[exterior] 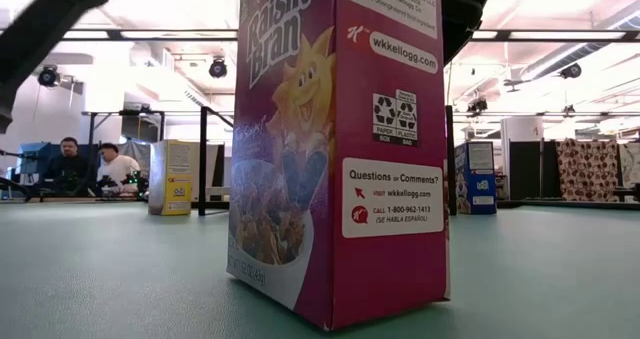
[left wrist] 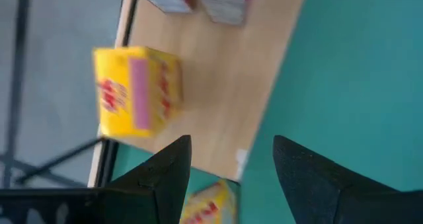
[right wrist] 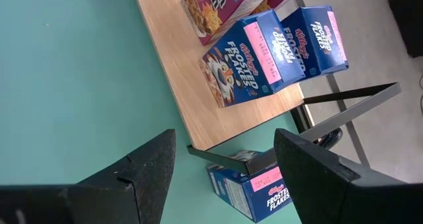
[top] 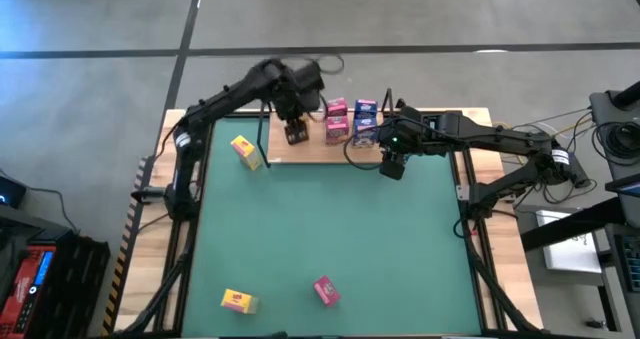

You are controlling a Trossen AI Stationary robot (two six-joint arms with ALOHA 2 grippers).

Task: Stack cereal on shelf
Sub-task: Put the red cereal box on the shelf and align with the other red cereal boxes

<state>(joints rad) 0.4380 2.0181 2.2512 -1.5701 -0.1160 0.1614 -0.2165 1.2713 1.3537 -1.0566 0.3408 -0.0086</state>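
Green matte covering spreads over the surface [top: 330, 229] in the high view, with the pale wooden shelf [top: 330, 151] along its far edge. On the shelf stand a yellow box [top: 295, 131], two pink boxes [top: 337, 119] and blue boxes [top: 365, 119]. The left end effector [top: 293, 114] hangs over the shelf's left part, the right end effector [top: 392, 164] just off its right end. Loose on the surface lie another yellow box [top: 245, 150] near the shelf, a third yellow one [top: 238, 301] and a pink one [top: 326, 291] at the near edge.

Low view: a glossy magenta Raisin Bran carton [exterior: 335, 149] stands upright close by; a yellow carton [exterior: 171, 177] and a blue one [exterior: 474, 177] stand farther back.

Left wrist view: dark fingers [left wrist: 165, 174] stand apart, empty, above smooth wood grain, beside a yellow carton [left wrist: 135, 92].

Right wrist view: fingers [right wrist: 149, 168] are spread, gripping nothing; two Frosted Flakes cartons [right wrist: 254, 55] rest on the board, a third [right wrist: 254, 187] beyond its wire upright [right wrist: 350, 93].
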